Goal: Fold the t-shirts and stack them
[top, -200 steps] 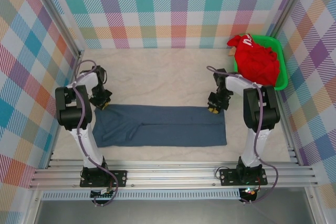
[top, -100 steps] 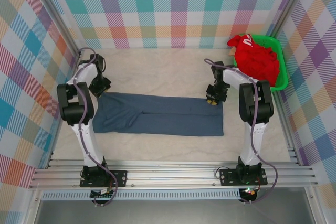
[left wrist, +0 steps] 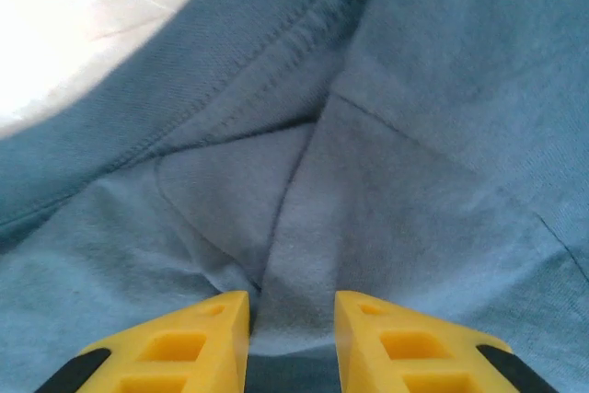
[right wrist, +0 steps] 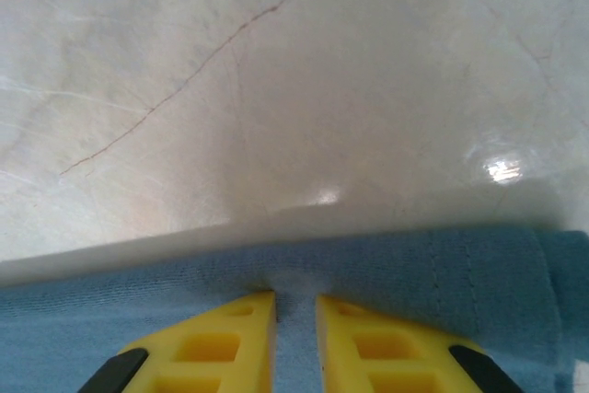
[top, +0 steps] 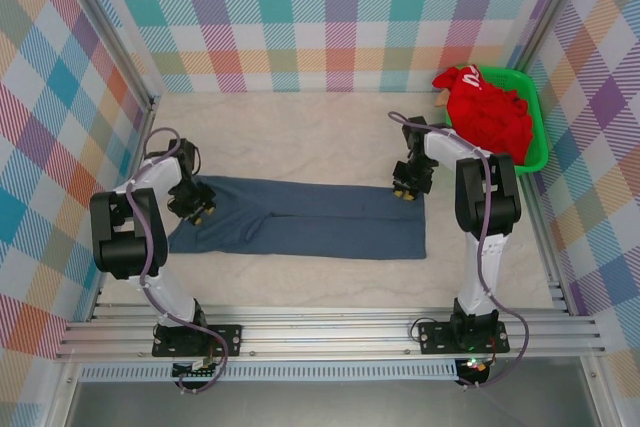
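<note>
A: Overhead view first. Where does the blue t-shirt lie?
B: Flat on the bench, folded into 1 long strip running left to right between the 2 arms. Its left end looks rumpled and drawn in; the right end is square.
A: Left claw?
B: Down on the strip's left end, about midway between the far and near edges. In the wrist view the yellow fingers are set narrowly apart, with a raised fold of blue cloth running into the gap — open over the blue t-shirt, not holding it. A stitched hem curves across the cloth beyond, and pale bench shows at the upper left.
A: Right claw?
B: At the strip's far right corner. In its wrist view the fingers are nearly together on the shirt's far edge, with a small pucker of cloth between them — pinching it. Bare pale bench lies beyond the edge.
A: Red t-shirt?
B: Crumpled, heaped in the green basket at the far right corner of the bench, with a bit of white print showing near its top. It is well apart from the blue one
</note>
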